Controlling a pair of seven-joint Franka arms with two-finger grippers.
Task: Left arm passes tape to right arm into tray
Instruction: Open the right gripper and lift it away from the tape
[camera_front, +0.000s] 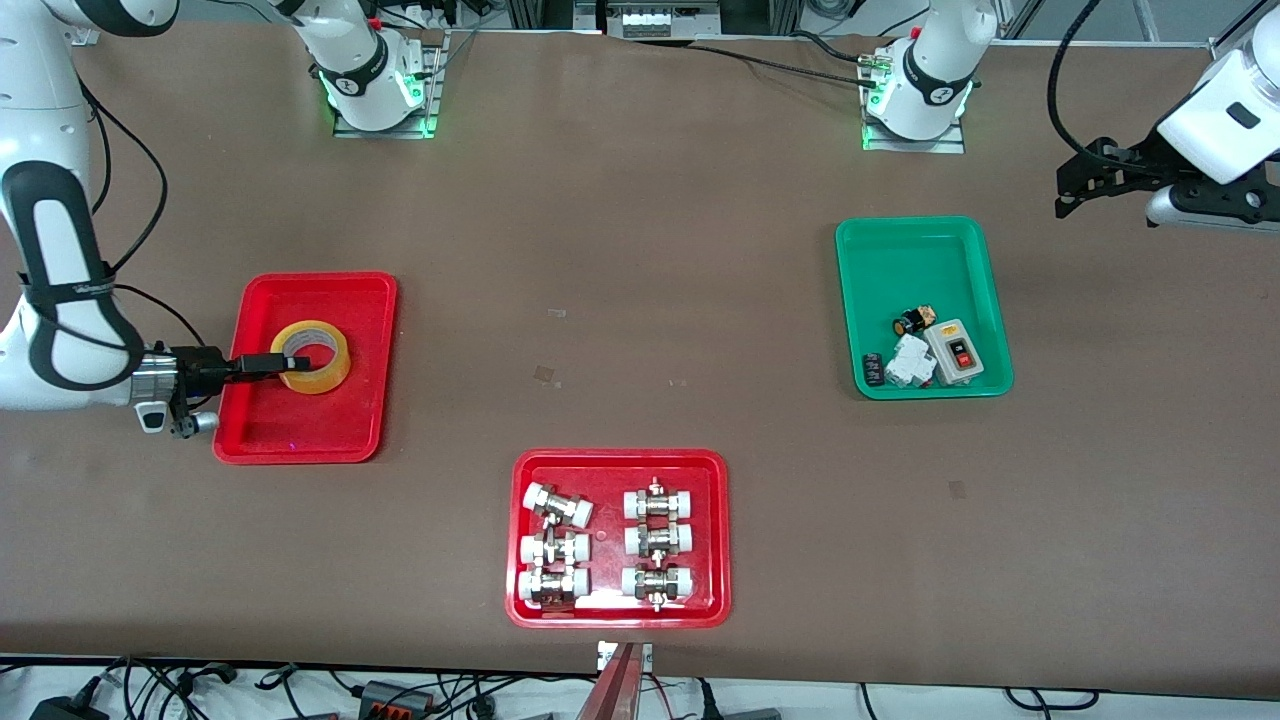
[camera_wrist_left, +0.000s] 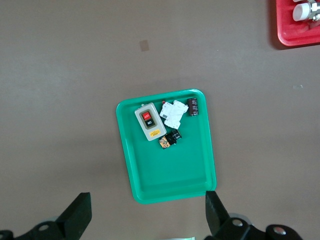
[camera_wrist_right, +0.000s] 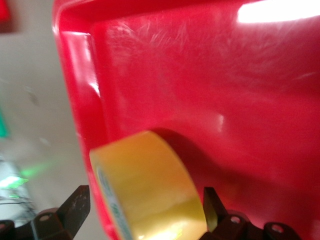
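so the tape (camera_front: 313, 356) is lying flat in the red tray (camera_front: 262, 432) near the right arm's edge of the tabletop, my right hand (camera_front: 290, 364) spread around its wall, so backing straight off clears it; left hand (camera_front: 1068, 195) waits spread over its own end.

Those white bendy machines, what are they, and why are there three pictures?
They are two robot arms. One picture looks down at the brown table from high up; the other two come from cameras on the arms' wrists. The right gripper has its fingers open around the wide roll of yellow tape, which lies in the plain red plastic tray. The left gripper waits, open, beside the green plastic tray of small electrical parts. Nearer the front camera sits another red tray of white-capped metal fittings.
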